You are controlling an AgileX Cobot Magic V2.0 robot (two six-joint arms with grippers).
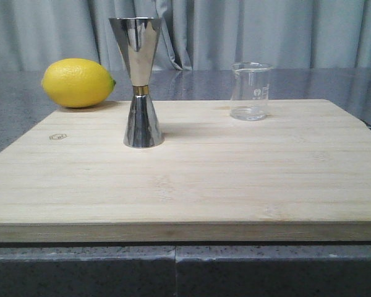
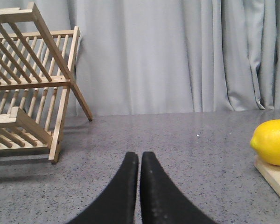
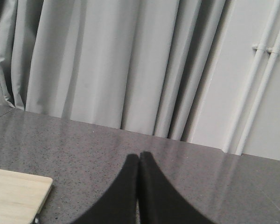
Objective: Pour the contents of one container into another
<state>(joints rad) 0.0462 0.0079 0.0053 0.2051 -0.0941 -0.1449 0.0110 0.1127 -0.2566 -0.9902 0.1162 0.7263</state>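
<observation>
Glass beaker (image 1: 250,91) upright on wooden board (image 1: 185,179), right rear part, holding shallow layer of clear liquid at bottom. Steel jigger (image 1: 138,81) upright on same board, left of centre, well apart from beaker (gold band at waist). Lemon (image 1: 78,82) at board's far left corner, behind jigger. Left gripper (image 2: 139,158) over grey counter (image 2: 177,140), jaws together, holding nothing; wooden rack (image 2: 28,88) beyond. Right gripper (image 3: 139,158) likewise closed and empty, near board corner.

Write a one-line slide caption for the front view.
Steel jigger and glass beaker stand apart on a wooden board, lemon at its far left corner; no grippers in view.
</observation>
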